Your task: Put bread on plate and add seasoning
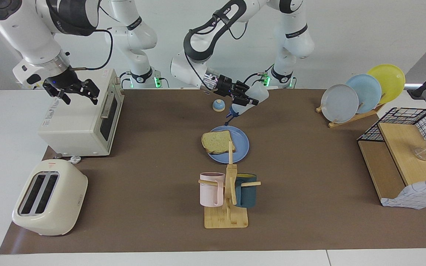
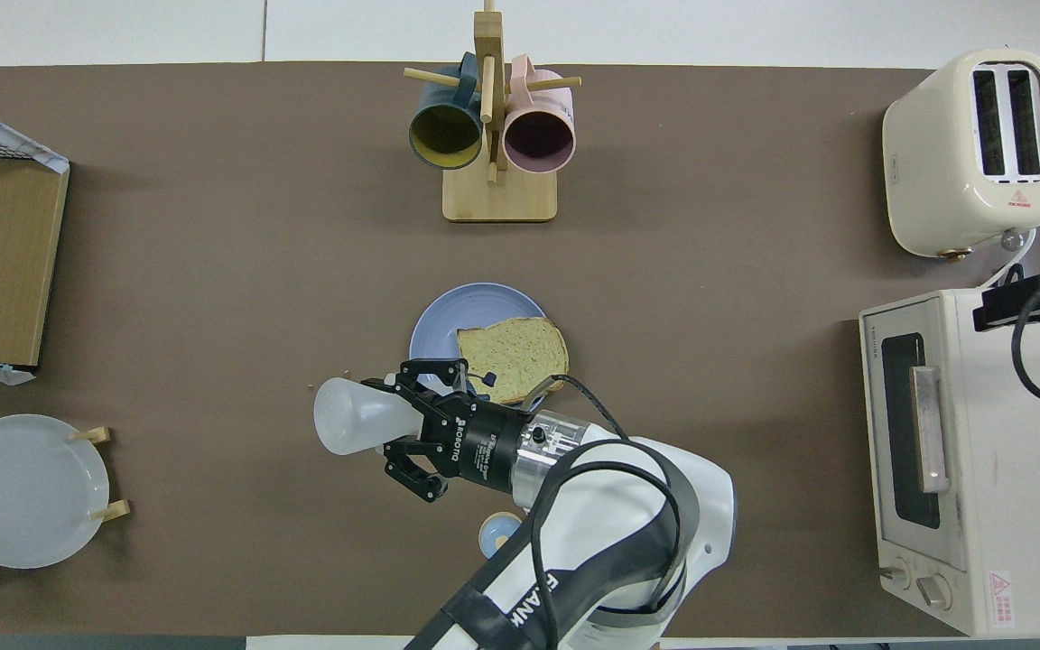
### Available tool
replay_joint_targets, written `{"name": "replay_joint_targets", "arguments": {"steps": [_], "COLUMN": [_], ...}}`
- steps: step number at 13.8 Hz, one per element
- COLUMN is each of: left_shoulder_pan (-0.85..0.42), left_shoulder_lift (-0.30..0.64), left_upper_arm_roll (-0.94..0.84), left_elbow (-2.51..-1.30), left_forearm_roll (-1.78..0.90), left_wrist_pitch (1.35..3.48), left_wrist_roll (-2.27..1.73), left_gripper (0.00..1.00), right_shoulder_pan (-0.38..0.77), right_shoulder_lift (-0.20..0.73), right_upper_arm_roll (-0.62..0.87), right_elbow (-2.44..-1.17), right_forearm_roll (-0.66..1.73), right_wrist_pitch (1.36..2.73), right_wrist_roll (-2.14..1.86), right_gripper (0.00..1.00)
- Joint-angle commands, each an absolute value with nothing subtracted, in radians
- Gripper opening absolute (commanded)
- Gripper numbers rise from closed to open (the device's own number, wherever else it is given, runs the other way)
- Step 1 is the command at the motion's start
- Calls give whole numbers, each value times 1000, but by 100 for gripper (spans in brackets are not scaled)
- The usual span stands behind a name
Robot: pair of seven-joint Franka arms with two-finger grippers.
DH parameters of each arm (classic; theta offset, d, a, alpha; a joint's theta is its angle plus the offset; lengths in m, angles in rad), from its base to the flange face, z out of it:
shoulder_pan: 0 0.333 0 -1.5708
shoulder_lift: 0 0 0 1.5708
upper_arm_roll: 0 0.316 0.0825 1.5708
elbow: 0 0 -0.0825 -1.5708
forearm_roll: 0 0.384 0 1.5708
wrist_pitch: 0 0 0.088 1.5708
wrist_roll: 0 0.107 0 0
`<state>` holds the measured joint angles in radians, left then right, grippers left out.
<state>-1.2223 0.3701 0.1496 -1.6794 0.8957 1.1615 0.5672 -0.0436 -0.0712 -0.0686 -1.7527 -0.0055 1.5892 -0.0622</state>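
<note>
- At mid-table, the bread (image 1: 217, 142) lies on the blue plate (image 1: 242, 148).
- Left gripper (image 1: 247, 101), clamped on the seasoning bottle (image 1: 252, 99), tilts its nozzle down over the edge of the bread on the plate; squeezing over the bread looks next.
- Right gripper (image 1: 75, 92) waits open above the oven (image 1: 83, 118).
</note>
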Motion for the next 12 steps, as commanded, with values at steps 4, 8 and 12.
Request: {"name": "replay_joint_targets", "arguments": {"steps": [4,8,12], "left_shoulder_pan": [-1234,-1187,-1071], "left_shoulder_lift": [613,634,634], "left_upper_arm_roll": [172,173,172], "left_elbow": [-1452,-1410,-1454], "left_forearm_roll": [885,894,974], "left_wrist_pitch": [1086,1104,1192], "left_wrist_roll": [563,561,561], "left_gripper": [0,0,0], "right_shoulder_pan": [-46,-46,-46], "right_shoulder_lift": [-86,-86,-86], "right_upper_arm_roll": [-66,-66,-66], "right_elbow": [-1773,-1773,-1773], "right_forearm_roll": [0,0,0], "right_wrist_pitch": [1605,1606,1605], "right_wrist_roll": [-44,-44,-44], "right_gripper": [100,100,100]}}
